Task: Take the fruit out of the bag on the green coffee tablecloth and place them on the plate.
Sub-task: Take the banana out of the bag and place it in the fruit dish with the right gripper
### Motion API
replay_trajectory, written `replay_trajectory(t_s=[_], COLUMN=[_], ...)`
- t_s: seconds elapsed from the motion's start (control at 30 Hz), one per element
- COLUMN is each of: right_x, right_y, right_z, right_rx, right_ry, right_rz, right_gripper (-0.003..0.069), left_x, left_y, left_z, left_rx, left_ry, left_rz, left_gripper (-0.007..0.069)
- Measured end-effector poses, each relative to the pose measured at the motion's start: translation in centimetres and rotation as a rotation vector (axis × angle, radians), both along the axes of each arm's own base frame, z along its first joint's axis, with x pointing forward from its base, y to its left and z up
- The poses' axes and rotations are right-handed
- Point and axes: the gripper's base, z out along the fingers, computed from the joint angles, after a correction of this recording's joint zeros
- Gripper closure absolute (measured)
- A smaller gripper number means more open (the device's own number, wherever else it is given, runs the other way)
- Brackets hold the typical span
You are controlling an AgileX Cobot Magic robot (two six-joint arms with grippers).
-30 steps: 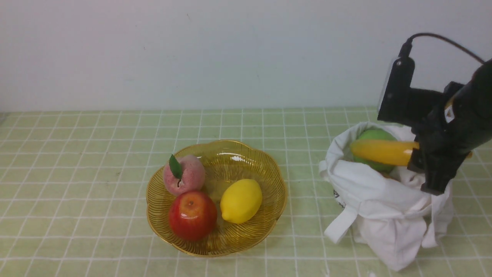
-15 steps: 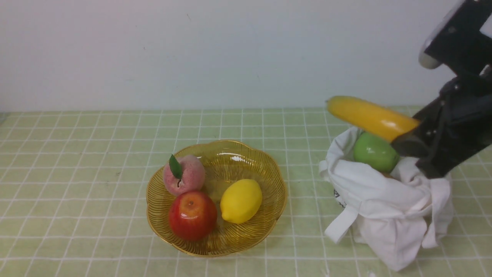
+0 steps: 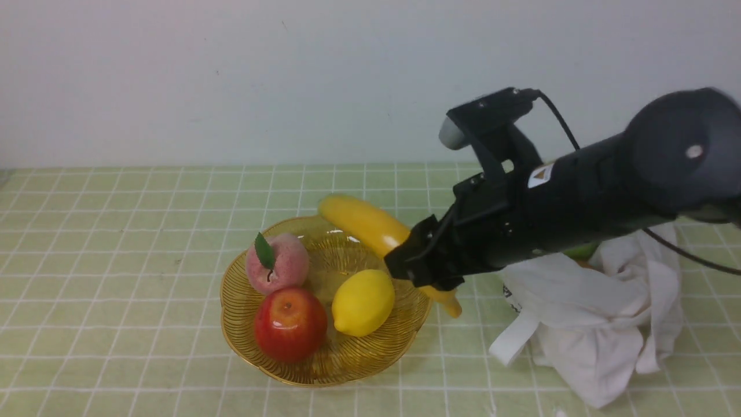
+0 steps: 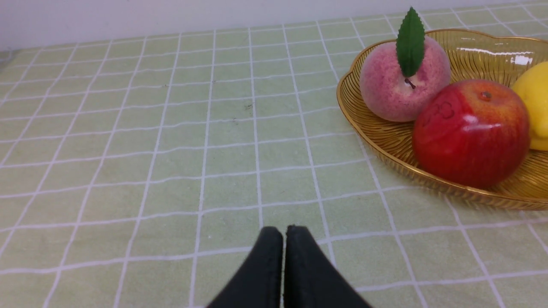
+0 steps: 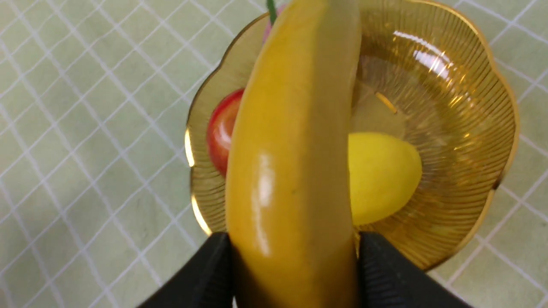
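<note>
Front view: right gripper (image 3: pixel 425 255) pinching banana (image 3: pixel 370 226), aloft over plate (image 3: pixel 341 376) at about 2 o'clock. In plate: peach (image 3: pixel 283 266) at 10, red apple (image 3: pixel 290 324) at 7, lemon (image 3: pixel 363 303) toward 4. Bag (image 3: pixel 584 301) well apart, plate's 3 o'clock; green apple (image 3: pixel 582 251) peeking out, so left to do, plus banana's release.

Left wrist view: left gripper (image 4: pixel 284 239), tips together, nothing pinched; green tablecloth (image 4: pixel 231 149) beneath.

Right wrist view: jaws either side of banana; lemon beneath it, partly hidden.

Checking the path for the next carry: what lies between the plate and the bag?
Bare tablecloth at their near sides, front view; the right arm overhangs farther back.
</note>
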Motion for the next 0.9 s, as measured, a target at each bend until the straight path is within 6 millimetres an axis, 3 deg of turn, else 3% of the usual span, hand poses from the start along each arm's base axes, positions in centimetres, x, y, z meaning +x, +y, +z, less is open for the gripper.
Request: replay_trajectory(t_s=[0.23, 0.57, 0.7, 0.9], right_x=[2.9, 6.0, 6.3, 6.2], right_y=[0.9, 2.7, 2.9, 3.0], right_z=[-3.7, -7.0, -8.3, -8.6], right_rx=[-0.005, -0.008, -0.027, -0.032], right_ry=[-0.033, -0.036, -0.014, -0.002], right_rz=[-0.112, -0.172, -0.171, -0.164], right_gripper=[0.0313, 0.0313, 0.0313, 0.0307], left_x=[0.0, 0.0, 0.0, 0.0], left_y=[0.0, 0.0, 0.0, 0.0], left_z=[0.0, 0.0, 0.0, 0.0], left_rx=[0.000, 0.000, 0.000, 0.000], left_ry=[0.000, 0.000, 0.000, 0.000], left_rz=[0.000, 0.000, 0.000, 0.000], left_gripper=[0.0632, 0.0632, 0.0632, 0.0632])
